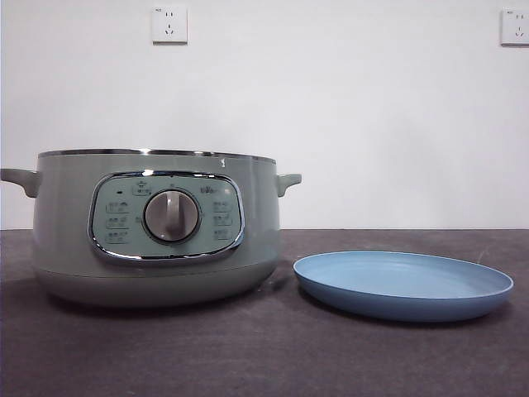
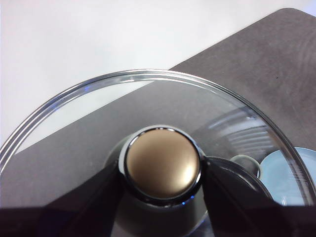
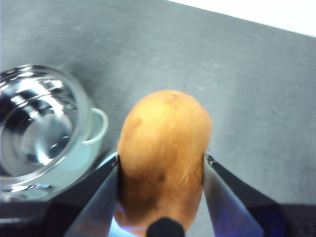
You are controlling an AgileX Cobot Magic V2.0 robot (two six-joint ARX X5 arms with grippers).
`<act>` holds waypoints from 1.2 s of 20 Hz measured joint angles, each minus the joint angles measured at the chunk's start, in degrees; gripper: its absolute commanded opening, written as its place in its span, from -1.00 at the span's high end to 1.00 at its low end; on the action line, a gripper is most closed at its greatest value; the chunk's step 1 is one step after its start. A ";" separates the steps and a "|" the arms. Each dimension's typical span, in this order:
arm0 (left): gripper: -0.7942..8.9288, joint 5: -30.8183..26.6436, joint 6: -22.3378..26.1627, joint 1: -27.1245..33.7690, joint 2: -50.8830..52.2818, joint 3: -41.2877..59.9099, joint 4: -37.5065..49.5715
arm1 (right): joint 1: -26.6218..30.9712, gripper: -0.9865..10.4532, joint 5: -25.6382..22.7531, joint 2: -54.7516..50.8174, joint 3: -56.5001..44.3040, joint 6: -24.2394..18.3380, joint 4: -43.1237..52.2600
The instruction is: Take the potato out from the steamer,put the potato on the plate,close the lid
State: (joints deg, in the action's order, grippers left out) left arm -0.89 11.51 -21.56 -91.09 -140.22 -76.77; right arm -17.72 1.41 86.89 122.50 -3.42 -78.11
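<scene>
Black jaws of the right gripper (image 3: 160, 163) press against both sides of the potato (image 3: 163, 148), clamping its orange-brown body between them high above the dark table (image 3: 247, 89). From that wrist camera the steamer (image 3: 39, 128) lies below and off to one side, its shiny metal bowl open to view and holding nothing that can be seen, one pale-green side handle sticking out toward the potato. The left gripper (image 2: 160, 170) grips the lid (image 2: 74, 123) by its knob (image 2: 163, 163), one dark jaw on each side of the chrome collar, the knob's round top looking bronze-gold in this light. Through the clear glass dome the table shows beneath, so the lid hangs in the air, away from the pot; inside its chrome rim a steamer handle and, partly past the rim, part of the light blue plate (image 2: 291, 173) appear below. In the front view neither arm shows. There the sage-green steamer (image 1: 157, 227) stands uncovered on the table (image 1: 264, 356), its chrome rim bare, the control panel with the central dial facing the camera and a small handle at each side. The plate (image 1: 402, 285) sits just beside the pot, near its right-hand handle, not touching it, and its shallow blue surface carries nothing. Two white wall sockets (image 1: 169, 24) hang on the wall behind.
</scene>
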 measured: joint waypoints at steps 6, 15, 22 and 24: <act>0.85 2.64 0.00 0.00 0.00 0.00 0.00 | 0.52 0.84 3.15 6.60 -6.21 1.75 0.00; 0.85 2.93 0.00 0.00 0.00 0.00 0.00 | -0.94 0.84 7.56 19.69 -17.40 2.16 2.82; 0.85 2.91 0.00 0.00 0.00 0.00 0.00 | -4.26 0.84 7.61 20.28 -35.26 3.23 19.91; 0.85 2.84 0.00 0.00 0.00 0.00 0.00 | -4.96 0.84 7.58 20.28 -41.51 3.54 26.60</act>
State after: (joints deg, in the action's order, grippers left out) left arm 1.96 11.51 -21.56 -91.09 -140.22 -76.77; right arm -22.68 8.99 107.18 80.99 0.12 -51.51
